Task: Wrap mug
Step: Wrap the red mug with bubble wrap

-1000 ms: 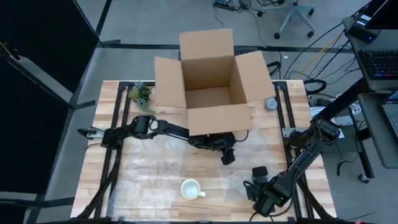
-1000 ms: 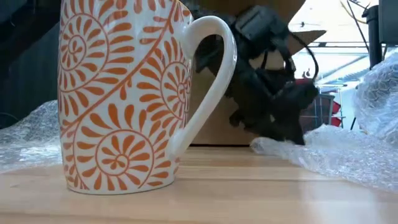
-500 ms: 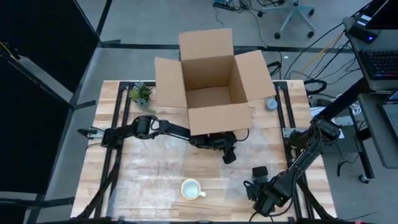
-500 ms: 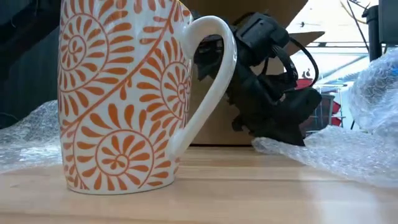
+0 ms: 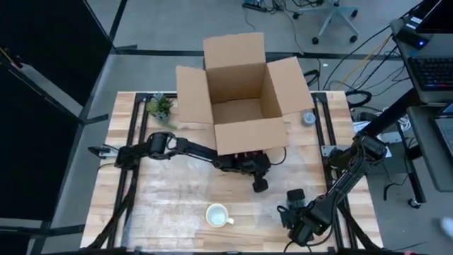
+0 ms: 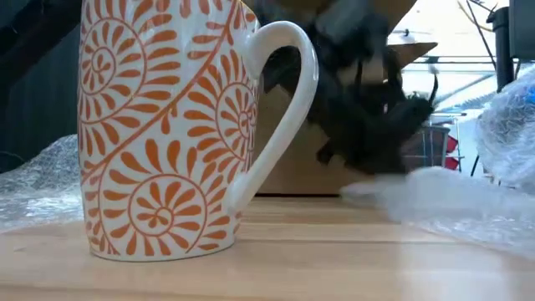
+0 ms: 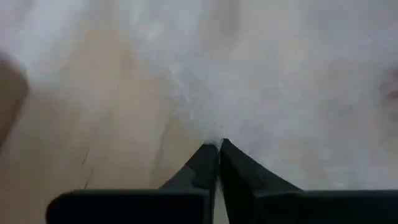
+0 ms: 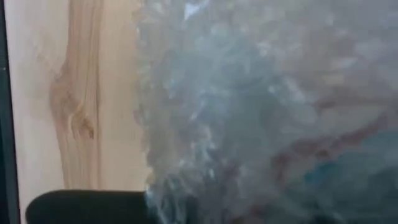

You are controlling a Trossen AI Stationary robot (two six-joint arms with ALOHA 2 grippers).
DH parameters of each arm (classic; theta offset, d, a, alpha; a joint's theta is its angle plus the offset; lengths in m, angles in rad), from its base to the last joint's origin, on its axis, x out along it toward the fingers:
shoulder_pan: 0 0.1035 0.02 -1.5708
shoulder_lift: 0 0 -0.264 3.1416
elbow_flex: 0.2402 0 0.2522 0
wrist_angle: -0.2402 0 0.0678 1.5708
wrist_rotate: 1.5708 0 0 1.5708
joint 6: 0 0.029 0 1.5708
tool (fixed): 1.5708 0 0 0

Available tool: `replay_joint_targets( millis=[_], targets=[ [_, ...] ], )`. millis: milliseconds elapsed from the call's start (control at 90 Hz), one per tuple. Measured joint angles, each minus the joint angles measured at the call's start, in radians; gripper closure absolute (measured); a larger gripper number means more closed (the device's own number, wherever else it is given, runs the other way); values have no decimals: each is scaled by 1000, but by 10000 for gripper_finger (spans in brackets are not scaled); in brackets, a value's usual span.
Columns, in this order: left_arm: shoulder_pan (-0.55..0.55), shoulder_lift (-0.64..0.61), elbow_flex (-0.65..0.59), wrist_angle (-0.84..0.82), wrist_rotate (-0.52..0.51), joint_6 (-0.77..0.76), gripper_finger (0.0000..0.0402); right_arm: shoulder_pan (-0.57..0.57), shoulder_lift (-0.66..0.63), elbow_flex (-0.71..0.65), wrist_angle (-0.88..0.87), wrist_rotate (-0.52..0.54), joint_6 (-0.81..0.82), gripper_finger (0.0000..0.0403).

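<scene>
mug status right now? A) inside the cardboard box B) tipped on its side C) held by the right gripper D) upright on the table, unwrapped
D: the mug stands upright on the table with its orange pattern bare; the bubble wrap lies apart from it.

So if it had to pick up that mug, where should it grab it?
Probably the handle, coming in from the side. The mug stands upright on the table, and its handle is a big open loop sticking out toward the right arm's side, roomy enough for one of the fingers to pass through.
</scene>
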Motion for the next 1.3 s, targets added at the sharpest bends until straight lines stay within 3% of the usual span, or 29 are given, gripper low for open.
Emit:
replay_joint_targets(
  millis=[211, 456, 644, 889, 1300],
  targets=[
    [-44, -58, 1, 88, 4, 122, 402, -2, 0, 0, 0, -4, -25, 350],
    [-82, -55, 1, 245, 181, 129, 401, -2, 0, 0, 0, 0, -37, 350],
    [-94, -48, 1, 338, 190, 119, 401, -3, 0, 0, 4, 1, -90, 350],
    [-95, -48, 1, 335, 193, 119, 401, -4, 0, 0, 4, 0, -110, 348],
    [-94, -48, 2, 318, 196, 120, 401, -7, -53, 0, -2, -1, -95, 252]
  ],
)
